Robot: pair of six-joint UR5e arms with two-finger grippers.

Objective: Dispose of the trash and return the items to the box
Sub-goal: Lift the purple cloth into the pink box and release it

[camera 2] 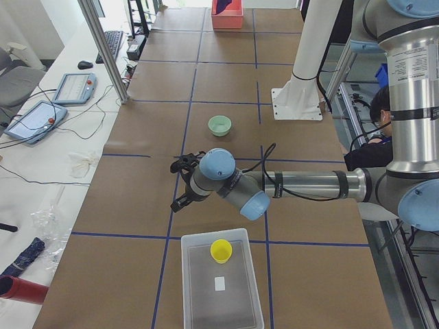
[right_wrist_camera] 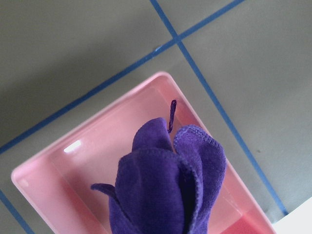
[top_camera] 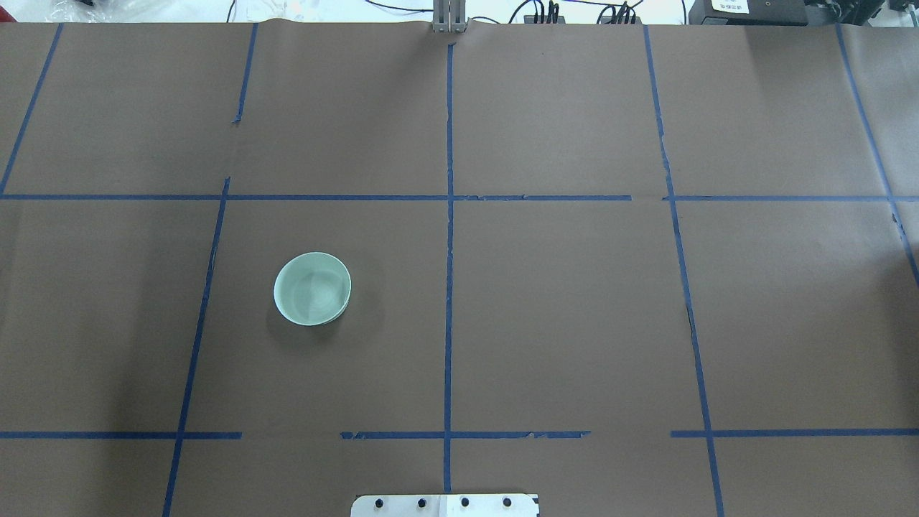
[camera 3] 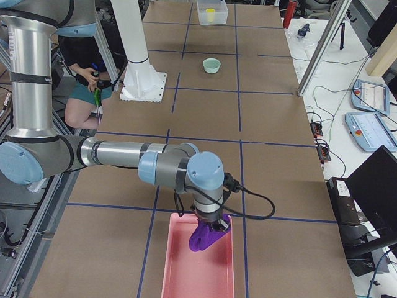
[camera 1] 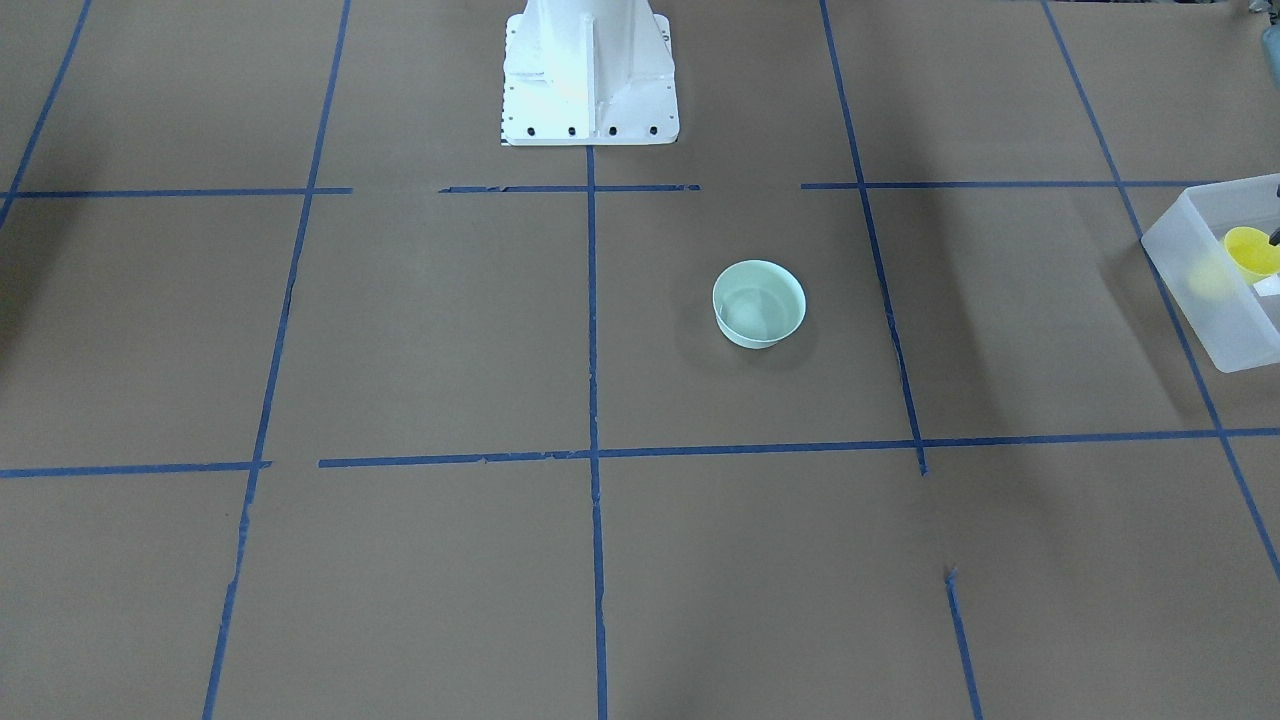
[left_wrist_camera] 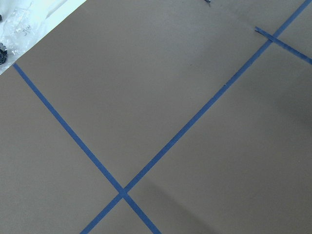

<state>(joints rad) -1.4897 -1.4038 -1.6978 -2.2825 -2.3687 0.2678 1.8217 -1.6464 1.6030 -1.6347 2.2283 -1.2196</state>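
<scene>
The table paper (top_camera: 560, 301) is brown and matt, with blue tape (top_camera: 449, 287). The green bowl (top_camera: 312, 289) is smooth plastic. The purple cloth (right_wrist_camera: 165, 185) looks soft, held above a glossy pink plastic tray (right_wrist_camera: 97, 141).

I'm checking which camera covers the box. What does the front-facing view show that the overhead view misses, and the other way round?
Only the front-facing view shows the frosted box, at its right edge, with the yellow cup inside. Only the overhead view shows the cables beyond the table's far edge. Both show the green bowl upright on the brown table, the blue tape lines and the white robot base.
</scene>
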